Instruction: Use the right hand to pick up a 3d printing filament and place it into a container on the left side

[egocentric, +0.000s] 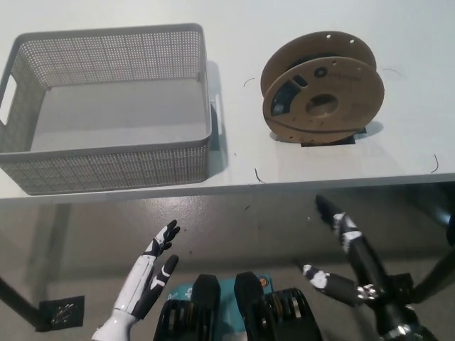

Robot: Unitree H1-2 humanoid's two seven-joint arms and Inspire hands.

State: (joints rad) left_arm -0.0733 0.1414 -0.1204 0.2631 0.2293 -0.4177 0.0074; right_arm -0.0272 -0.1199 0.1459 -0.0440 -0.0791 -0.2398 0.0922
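Down low, nearest of all, the robot's two hands hang in front of the table edge, both below the tabletop. The black right hand [340,245] is held with its fingers spread apart and nothing in them, pointing up toward the table. The white left hand [151,273] rests off to the other side, likewise open and empty.

On the white table [334,160] stands the brown cardboard spool of dark 3D printing filament [321,89], upright on its rim, its flat face turned toward the robot, sitting on what looks like a small dark mat. It is well apart from the right hand, up and slightly inward of it. To the left, the grey perforated plastic basket [106,167] sits on the same table with nothing visible inside, a clear gap between it and the spool.

Nothing has been grasped yet; the reach is the step ahead. From where I stand, the risk is the spool's stance: on its rim it looks ready to roll or tip if the fingers nudge one flange before closing. A grip on the thin cardboard edge alone might slip. Carrying it left, a low path could knock the basket's near wall.
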